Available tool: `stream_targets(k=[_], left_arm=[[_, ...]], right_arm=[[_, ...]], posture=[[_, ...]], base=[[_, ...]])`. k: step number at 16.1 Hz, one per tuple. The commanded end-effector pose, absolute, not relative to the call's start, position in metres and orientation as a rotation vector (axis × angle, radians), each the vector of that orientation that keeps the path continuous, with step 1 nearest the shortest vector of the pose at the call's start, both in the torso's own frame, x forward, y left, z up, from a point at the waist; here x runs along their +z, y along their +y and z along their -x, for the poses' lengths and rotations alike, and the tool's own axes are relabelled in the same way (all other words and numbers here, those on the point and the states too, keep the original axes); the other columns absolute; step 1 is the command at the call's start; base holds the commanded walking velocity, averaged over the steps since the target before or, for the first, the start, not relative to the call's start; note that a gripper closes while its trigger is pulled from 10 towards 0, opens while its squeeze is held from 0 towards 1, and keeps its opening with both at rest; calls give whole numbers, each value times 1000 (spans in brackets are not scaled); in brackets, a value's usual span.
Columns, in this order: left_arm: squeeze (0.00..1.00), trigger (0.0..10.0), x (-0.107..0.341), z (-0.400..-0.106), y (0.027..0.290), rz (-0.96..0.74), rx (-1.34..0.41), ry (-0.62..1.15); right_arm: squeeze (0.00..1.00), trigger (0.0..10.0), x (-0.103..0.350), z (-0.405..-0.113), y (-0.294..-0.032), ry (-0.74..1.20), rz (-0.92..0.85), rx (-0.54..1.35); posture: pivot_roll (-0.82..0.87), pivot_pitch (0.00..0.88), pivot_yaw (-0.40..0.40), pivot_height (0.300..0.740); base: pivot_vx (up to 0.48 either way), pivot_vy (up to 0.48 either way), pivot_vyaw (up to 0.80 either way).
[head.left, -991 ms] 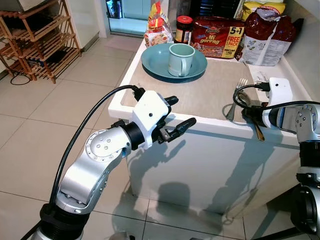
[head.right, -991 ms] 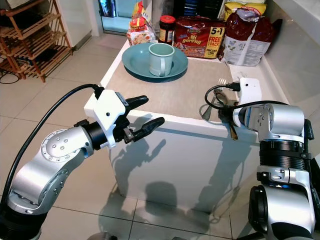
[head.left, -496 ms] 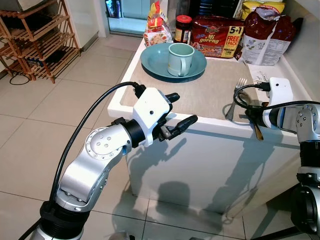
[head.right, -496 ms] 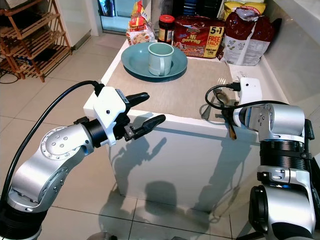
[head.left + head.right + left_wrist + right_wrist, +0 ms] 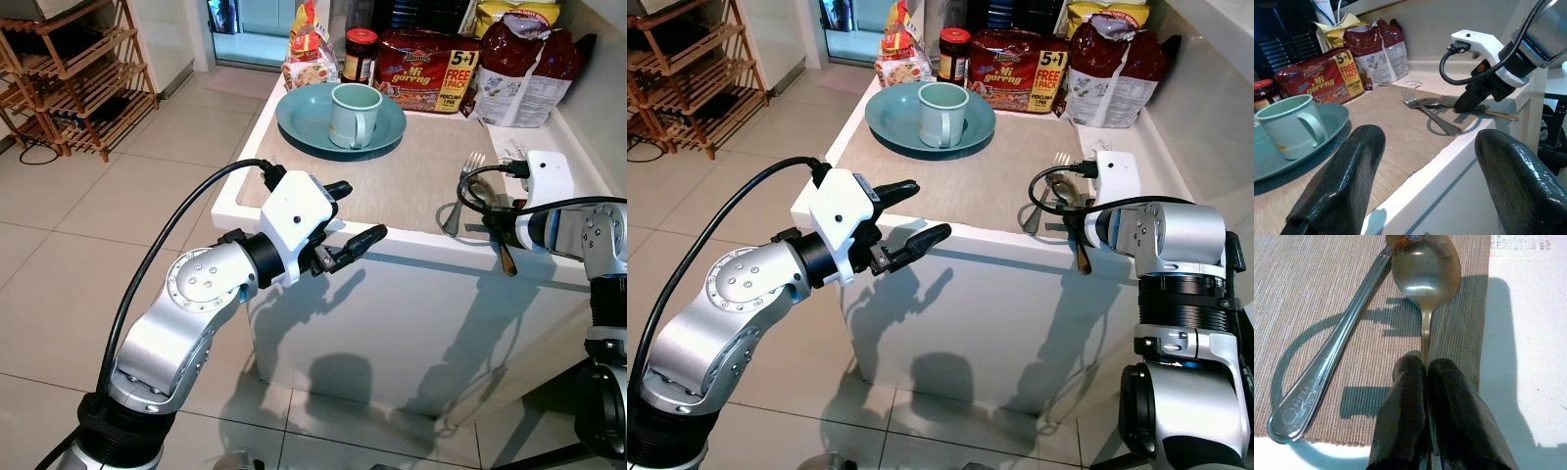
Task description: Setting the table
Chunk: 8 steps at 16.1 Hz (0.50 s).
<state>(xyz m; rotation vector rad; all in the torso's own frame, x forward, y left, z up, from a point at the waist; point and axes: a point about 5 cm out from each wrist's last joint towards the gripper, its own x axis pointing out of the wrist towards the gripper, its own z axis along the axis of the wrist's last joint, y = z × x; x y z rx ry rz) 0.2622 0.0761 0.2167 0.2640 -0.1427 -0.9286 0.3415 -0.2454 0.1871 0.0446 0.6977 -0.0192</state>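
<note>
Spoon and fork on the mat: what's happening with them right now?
The right end effector is shut on the spoon handle at the mat's near right edge, with the fork lying just beside it. The left end effector hovers open at the counter's front edge. A mug sits on the plate further back.

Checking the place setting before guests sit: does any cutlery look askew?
Yes. The gold-handled metal spoon, pinched in the right gripper, has its handle jutting past the white counter edge, and the silver fork lies angled across it.

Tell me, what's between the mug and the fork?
Just bare placemat between the mug on its plate and the fork, seen in the left eye view.
</note>
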Motion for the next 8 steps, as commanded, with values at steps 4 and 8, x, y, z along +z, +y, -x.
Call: stream_targets(k=[4, 8], left_arm=[[0, 10000, 223, -260, 74, -283, -944, -161], [0, 10000, 223, -261, 75, -286, -945, -162]], right_arm=[[0, 4588, 193, -340, -249, 652, 42, -41], [0, 5569, 208, -344, -247, 502, 166, -82]], posture=[[57, 58, -46, 740], [58, 62, -45, 740]], base=[[0, 0, 0], [0, 0, 0]])
